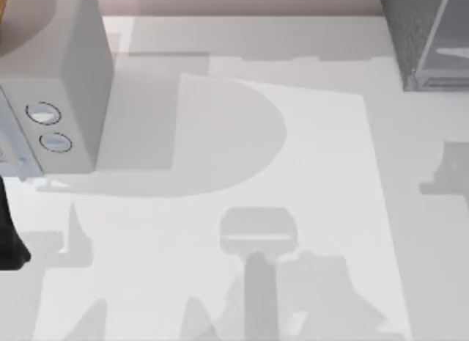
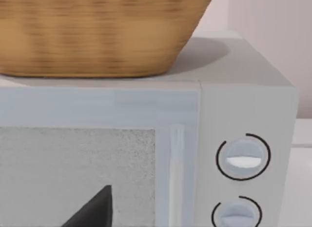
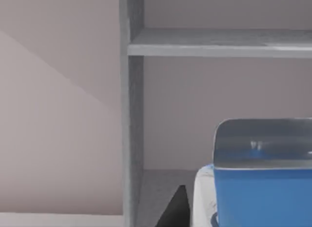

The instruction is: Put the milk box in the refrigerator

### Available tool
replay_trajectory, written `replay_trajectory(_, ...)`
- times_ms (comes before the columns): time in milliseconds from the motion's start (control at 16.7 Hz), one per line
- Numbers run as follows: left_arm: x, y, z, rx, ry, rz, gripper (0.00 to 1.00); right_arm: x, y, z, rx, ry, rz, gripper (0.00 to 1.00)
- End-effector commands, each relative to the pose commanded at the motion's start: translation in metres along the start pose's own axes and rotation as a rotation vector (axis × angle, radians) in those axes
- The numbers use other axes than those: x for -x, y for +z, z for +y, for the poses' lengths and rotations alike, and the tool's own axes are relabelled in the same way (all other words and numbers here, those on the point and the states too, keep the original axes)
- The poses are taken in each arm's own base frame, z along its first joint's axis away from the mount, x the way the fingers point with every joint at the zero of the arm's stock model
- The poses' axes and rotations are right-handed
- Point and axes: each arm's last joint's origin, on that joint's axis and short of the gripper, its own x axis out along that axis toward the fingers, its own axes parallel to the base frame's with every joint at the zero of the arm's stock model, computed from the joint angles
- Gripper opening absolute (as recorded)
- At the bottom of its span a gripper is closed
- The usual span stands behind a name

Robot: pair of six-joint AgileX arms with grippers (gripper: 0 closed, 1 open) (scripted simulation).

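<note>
The milk box (image 3: 263, 188), a blue carton with a pale top flap, hangs close in the right wrist view. My right gripper (image 3: 253, 218) is shut on it, with one dark fingertip (image 3: 176, 210) against its white side. Just behind it the refrigerator (image 3: 130, 114) stands open, showing a grey shelf (image 3: 219, 42) and floor. From above, the refrigerator (image 1: 425, 40) is at the table's far right corner. A dark part of my left arm (image 1: 10, 238) sits at the left edge. One left fingertip (image 2: 92, 210) faces the microwave door.
A grey microwave (image 1: 66, 70) with two round knobs (image 2: 243, 157) stands at the far left. A wicker basket (image 2: 97, 31) rests on top of it. The white table (image 1: 308, 180) carries only shadows across its middle and front.
</note>
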Motion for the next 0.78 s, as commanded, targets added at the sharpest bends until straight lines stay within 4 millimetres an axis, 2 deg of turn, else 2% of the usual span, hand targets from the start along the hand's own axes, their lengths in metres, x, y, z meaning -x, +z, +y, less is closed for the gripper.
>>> replay_trajectory(180, 0.000, 0.000, 0.000, 0.000, 0.000, 0.000, 1.00, -0.058, 0.003, -0.014, 0.006, -0.005, 0.016, 0.00)
replay_trajectory(300, 0.000, 0.000, 0.000, 0.000, 0.000, 0.000, 1.00, -0.100, -0.011, -0.027, 0.006, -0.008, 0.037, 0.00)
replay_trajectory(540, 0.000, 0.000, 0.000, 0.000, 0.000, 0.000, 1.00, -0.169, -0.068, -0.057, -0.003, -0.012, 0.083, 0.00)
replay_trajectory(660, 0.000, 0.000, 0.000, 0.000, 0.000, 0.000, 1.00, -0.191, -0.103, -0.070, -0.008, -0.013, 0.100, 0.00)
replay_trajectory(780, 0.000, 0.000, 0.000, 0.000, 0.000, 0.000, 1.00, -0.205, -0.133, -0.081, -0.012, -0.013, 0.107, 0.00)
